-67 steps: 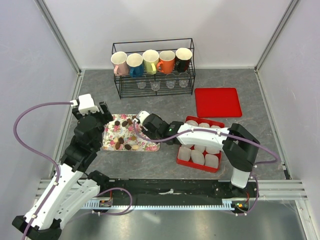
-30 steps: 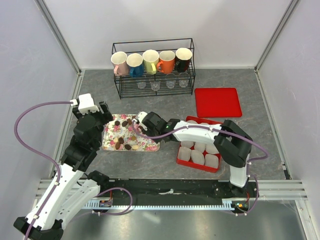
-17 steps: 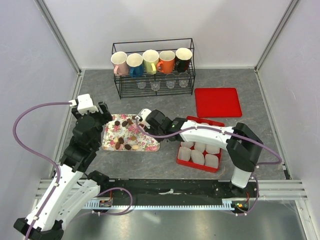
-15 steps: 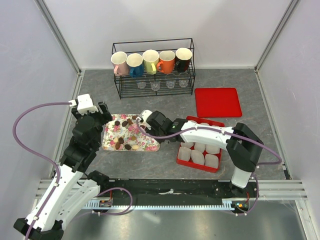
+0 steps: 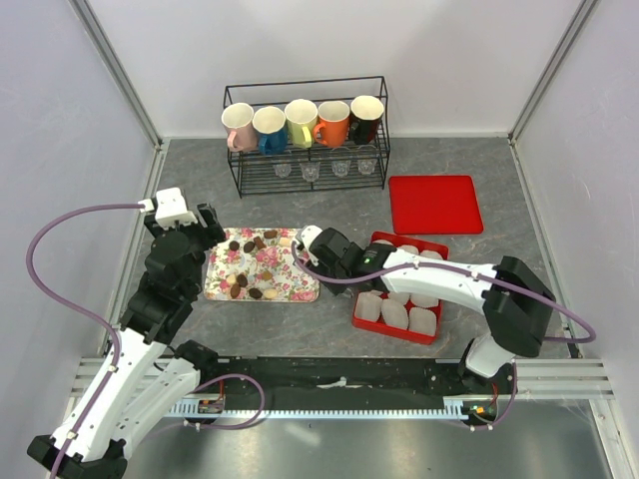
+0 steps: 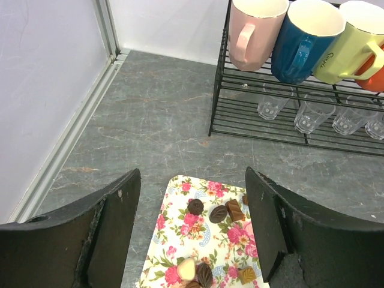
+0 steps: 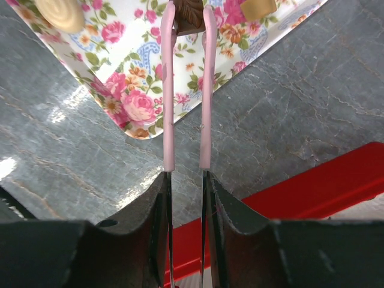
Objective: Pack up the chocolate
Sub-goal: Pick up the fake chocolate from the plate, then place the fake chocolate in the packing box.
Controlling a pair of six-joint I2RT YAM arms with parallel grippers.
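Your right claw [image 7: 188,8] is closed on pink tongs that hold a small dark brown chocolate [image 7: 189,23] above the near right corner of the flowered rectangular tray [image 5: 296,289]. The red box of white paper cups [image 5: 356,320] lies just to its right, so carry that way. Your left claw [image 6: 192,180] hangs open and empty by the tray's left end; the other chocolates [image 6: 218,213] lie on the tray.

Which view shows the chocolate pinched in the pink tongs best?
Right wrist: the brown chocolate sits between the tips of the pink tongs, close up, against the floral tray. Top external: too small to pick out beside the right gripper. Left wrist: only loose pieces on the tray.
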